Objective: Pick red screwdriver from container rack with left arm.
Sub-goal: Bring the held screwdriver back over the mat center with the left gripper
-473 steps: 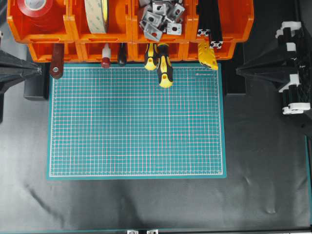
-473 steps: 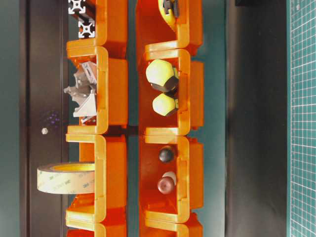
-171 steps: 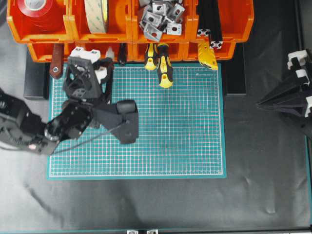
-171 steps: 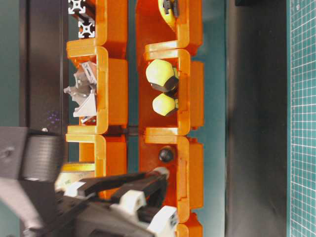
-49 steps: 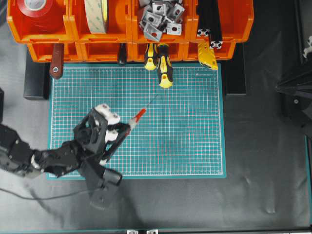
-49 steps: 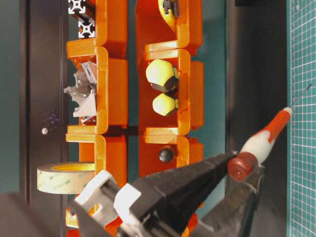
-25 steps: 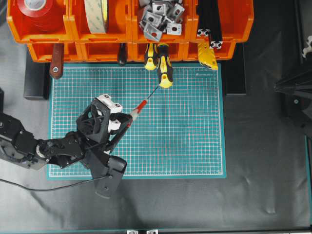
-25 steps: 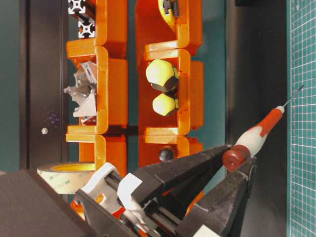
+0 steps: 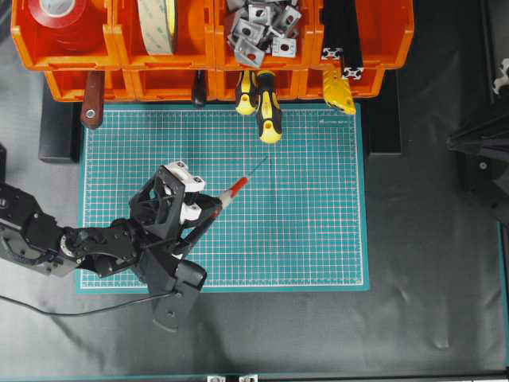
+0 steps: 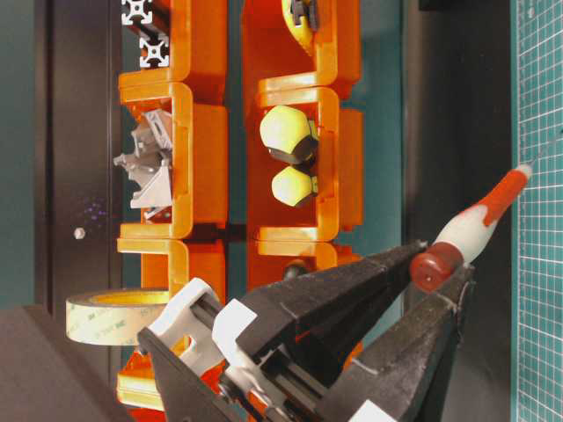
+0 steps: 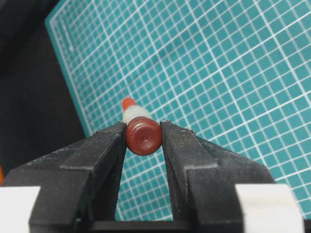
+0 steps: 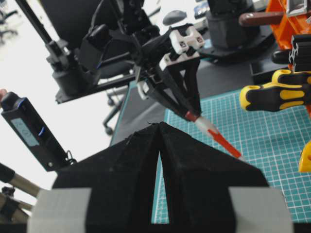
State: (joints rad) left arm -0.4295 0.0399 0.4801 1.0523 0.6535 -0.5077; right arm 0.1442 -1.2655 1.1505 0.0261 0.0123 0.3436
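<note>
The red screwdriver [image 9: 232, 190] hangs over the green mat, clear of the container rack [image 9: 211, 41], its thin shaft pointing up-right toward the bins. My left gripper [image 9: 213, 208] is shut on the dark-red end of its handle. In the left wrist view the round cap [image 11: 143, 137] is pinched between both black fingers [image 11: 104, 145]. In the table-level view the screwdriver [image 10: 479, 220] sticks out past the fingertips, in front of the rack [image 10: 202, 158]. My right gripper [image 12: 159, 126] sits shut and holds nothing, off the mat at the right edge [image 9: 477, 151].
Two yellow-and-black screwdrivers [image 9: 268, 107] jut from the rack's lower row over the mat's far edge. A dark-red flat handle [image 9: 91, 102] hangs at the rack's left. Tape rolls [image 9: 159, 24] and metal brackets [image 9: 258, 28] fill the upper bins. The mat [image 9: 318, 239] lies on black cloth.
My left gripper has taken the red screwdriver out of the rack and now holds it above the mat. The right arm has shifted a little to the side.
</note>
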